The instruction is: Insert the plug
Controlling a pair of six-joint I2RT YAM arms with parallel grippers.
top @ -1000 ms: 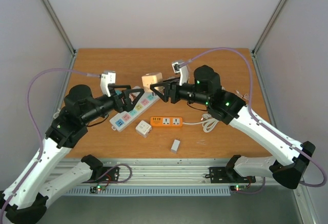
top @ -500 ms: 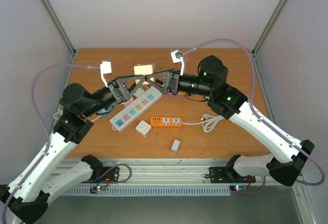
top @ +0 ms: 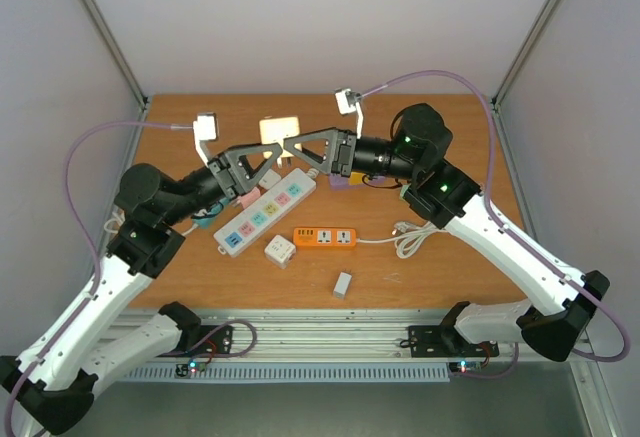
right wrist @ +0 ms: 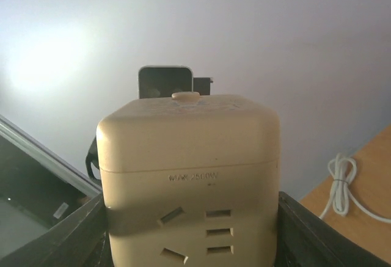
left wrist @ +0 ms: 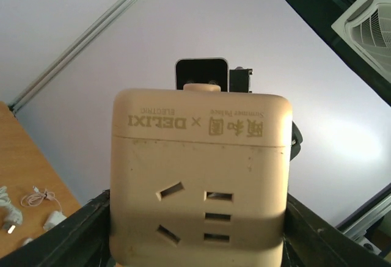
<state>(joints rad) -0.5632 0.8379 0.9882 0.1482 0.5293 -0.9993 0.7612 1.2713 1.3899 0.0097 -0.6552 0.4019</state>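
- Hanging in the air over the far part of the table [top: 440, 137], the beige adapter [top: 279, 129] sat between both claws, which met it from opposite sides.
- The right claw [top: 298, 145] was clamped on the adapter at a middling width. Its wrist view showed dark fingers [right wrist: 61, 236] pressed against both lower sides.
- The left claw [top: 268, 153] looked closed on the same adapter. Its fingers [left wrist: 73, 236] lay flush against the sides, though how firmly it gripped could not be told.
- A socket face pointed at each wrist camera. The prongs showed in the top view, sticking out of the lower face toward the table.
- The white power strip [top: 265, 211] lay flat on the table, below the adapter and a little nearer. Its long axis ran diagonally from near-left to far-right, and its far end lay almost under the claws.
- The left arm was the closer one to that strip. An orange strip [top: 325, 239] lay nearer the front edge, to the right, well apart from the adapter.
- The coming move probably turned on one claw letting go, then on lowering the adapter onto the strip. Lining the prongs up looked like the delicate part.
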